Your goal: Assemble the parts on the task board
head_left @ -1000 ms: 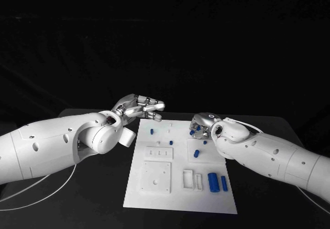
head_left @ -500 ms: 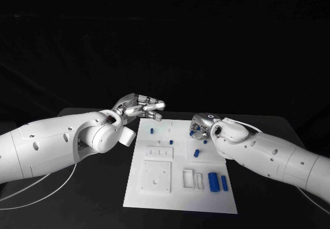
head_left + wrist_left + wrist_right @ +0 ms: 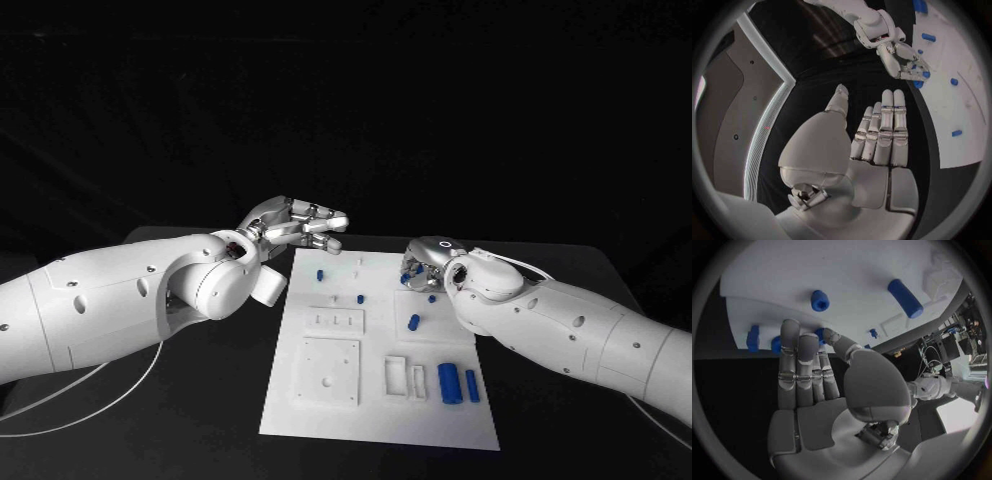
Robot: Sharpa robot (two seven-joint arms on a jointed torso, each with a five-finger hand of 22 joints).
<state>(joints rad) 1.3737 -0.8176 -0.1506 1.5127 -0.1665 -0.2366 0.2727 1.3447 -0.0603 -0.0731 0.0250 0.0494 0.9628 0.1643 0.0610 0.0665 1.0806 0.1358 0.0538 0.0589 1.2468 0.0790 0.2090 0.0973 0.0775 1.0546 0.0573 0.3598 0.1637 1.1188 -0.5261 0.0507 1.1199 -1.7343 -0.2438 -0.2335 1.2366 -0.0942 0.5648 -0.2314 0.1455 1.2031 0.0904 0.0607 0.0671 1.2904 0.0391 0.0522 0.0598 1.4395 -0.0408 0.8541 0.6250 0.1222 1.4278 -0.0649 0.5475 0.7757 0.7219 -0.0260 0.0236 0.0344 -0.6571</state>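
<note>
My right robot hand (image 3: pixel 427 262) is low over the far right part of the task board (image 3: pixel 378 420), at about 1 o'clock from the middle of the board. Its fingers (image 3: pixel 797 352) are curled in toward the thumb and their tips reach down among some small blue parts (image 3: pixel 819 300) that stand there. I cannot tell if it has hold of one; a blue bit sits right at the fingertips, but I can't see whether it is pinched.

My left robot hand (image 3: pixel 299 226) is up off the desk (image 3: pixel 216 400), just past the far left corner of the board, at about 11 o'clock. Its fingers are spread flat and it holds nothing.

I think the step is to pick up one little blue part. To do it well, I should go slow and close on just one piece, because the others stand very near and could tip. A blue peg (image 3: pixel 413 321) lies on the board, nearer to me than that hand, and two long blue parts (image 3: pixel 457 383) lie side by side at about 5 o'clock. I should keep the left hand out of the way.
</note>
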